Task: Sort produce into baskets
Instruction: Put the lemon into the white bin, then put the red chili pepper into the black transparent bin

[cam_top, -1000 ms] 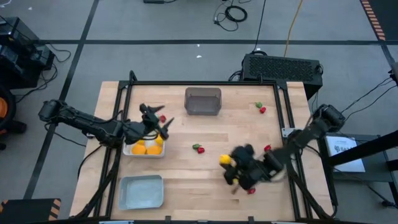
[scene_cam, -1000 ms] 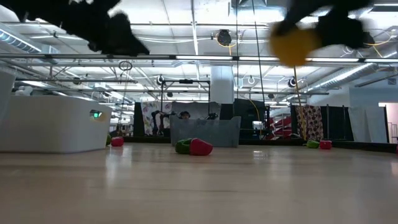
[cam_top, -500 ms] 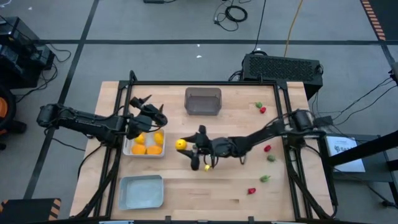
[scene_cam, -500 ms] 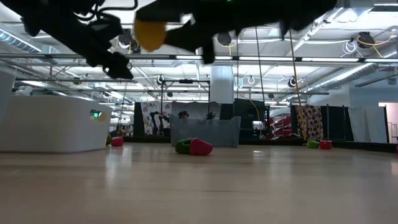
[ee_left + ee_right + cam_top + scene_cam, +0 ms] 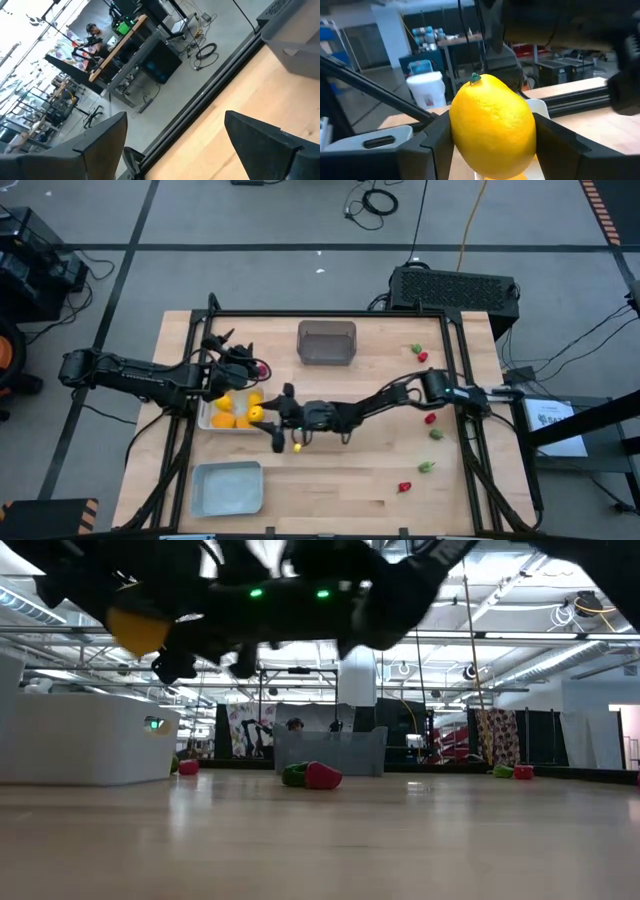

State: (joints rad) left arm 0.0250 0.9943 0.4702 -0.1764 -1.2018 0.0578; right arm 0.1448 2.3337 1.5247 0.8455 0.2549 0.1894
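Note:
My right gripper [image 5: 262, 416] reaches in from the table's right and is shut on a yellow lemon [image 5: 492, 127], held in the air at the right rim of the white tray [image 5: 207, 423]. The lemon also shows in the low view [image 5: 138, 630]. The tray holds several orange and yellow rounds [image 5: 232, 420]. My left gripper [image 5: 232, 348] is open and empty above the tray's far side. A dark grey bin [image 5: 326, 342] stands at the far middle and a light grey-blue tray [image 5: 227, 488] at the near left. My right gripper pinches the lemon's two opposite sides [image 5: 457, 142] between its two fingers [image 5: 432, 145]. The fingers come nearly level from the table's right. The lemon is lifted clear of the table, its green stem end [image 5: 475, 77] up.
Small red and green pieces lie on the table's right part [image 5: 418, 353], [image 5: 432, 425], [image 5: 405, 486]. One red piece [image 5: 262, 368] lies near my left gripper. A red and green piece [image 5: 312, 776] lies mid-table under my right arm. A black box [image 5: 455, 288] stands beyond the far right corner.
My right gripper has carried the lemon from the table's near right toward the left edge, up to the white tray's right rim, still clear of the table. My left gripper has drawn back a little toward the far edge, away from the tray.

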